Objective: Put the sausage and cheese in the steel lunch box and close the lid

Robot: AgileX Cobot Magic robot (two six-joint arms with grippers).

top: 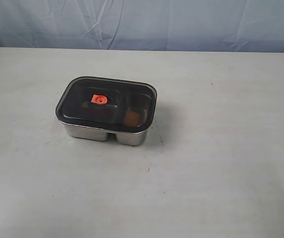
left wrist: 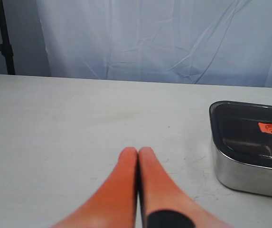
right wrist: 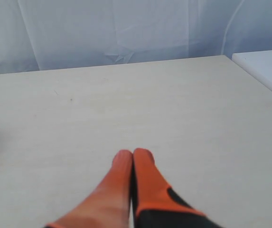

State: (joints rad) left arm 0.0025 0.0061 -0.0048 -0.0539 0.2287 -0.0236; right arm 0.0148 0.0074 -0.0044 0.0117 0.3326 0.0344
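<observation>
A: Well, where does the steel lunch box [top: 102, 133] sit right now?

B: On the table [top: 221, 173], a bit left of the middle from where I stand and turned slightly askew. The lid [top: 107, 101] is seated flat on it all the way round.

A: Anything inside?

B: Through the smoky plastic a dull orange-brown block shows in the smaller compartment, on the right side — that's the cheese [top: 133, 117]. The sausage I can't make out. The larger compartment is too dark under the lid, with only a faint reddish cast.

A: And the orange bit on top?

B: That's the valve tab [top: 98, 99], near the lid's centre, above the larger compartment.

A: What about the arms?

B: Both are clear of the box. The left gripper [left wrist: 137, 151] has its orange fingers pressed together with nothing between them, and it hangs over the tabletop with the box off to one side. The right gripper [right wrist: 132, 153] looks the same — tips touching, empty, over plain table well apart from the box.
</observation>
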